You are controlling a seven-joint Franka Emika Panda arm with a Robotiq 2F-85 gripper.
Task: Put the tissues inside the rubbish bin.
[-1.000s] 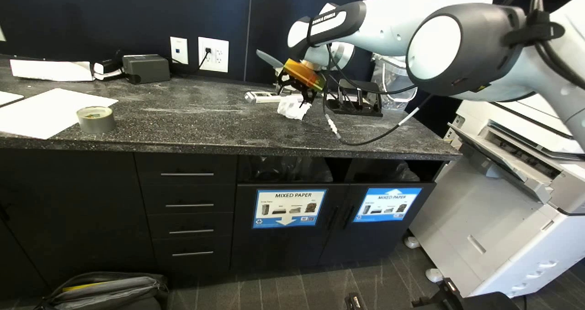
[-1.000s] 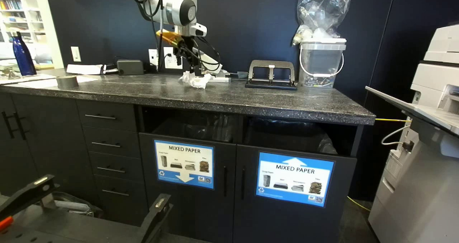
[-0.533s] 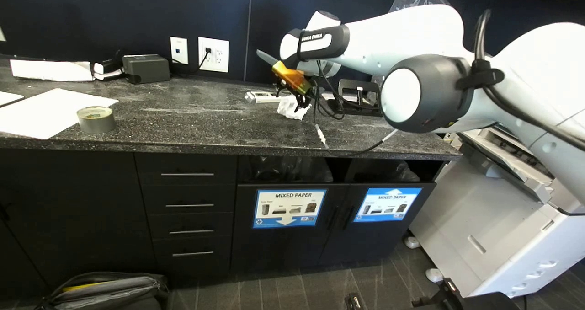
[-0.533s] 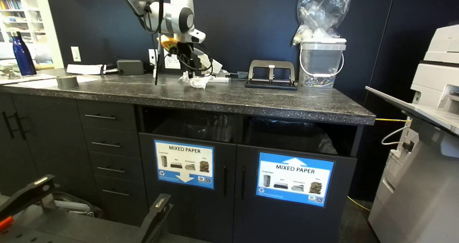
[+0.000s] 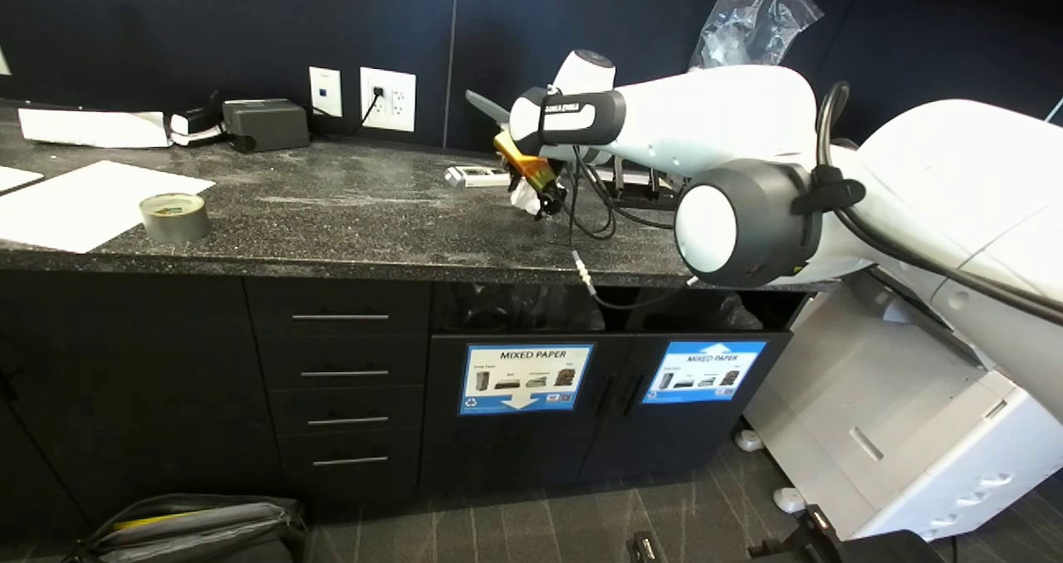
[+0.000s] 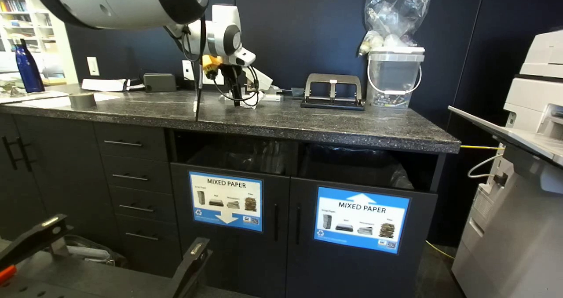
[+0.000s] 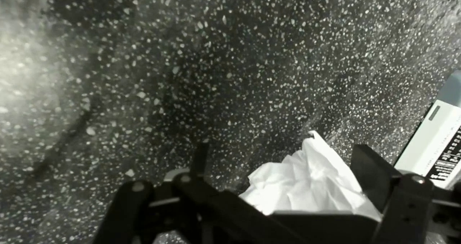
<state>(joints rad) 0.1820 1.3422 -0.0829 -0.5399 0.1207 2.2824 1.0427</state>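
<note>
The crumpled white tissue (image 7: 306,181) is not yet gripped: it lies on the bench (image 7: 216,75), seen in the wrist view between the jaws of my gripper (image 7: 282,160), which stand wide apart and clamp nothing. Closing, lifting, carrying and dropping are, I judge, all left to do. In an exterior view a plastic-lined rubbish bin (image 6: 269,156) sits under the bench; its contents are hidden, so I can't tell whether anything is already inside. Compared with a moment ago, I have come lower and cover more of the tissue.
</note>
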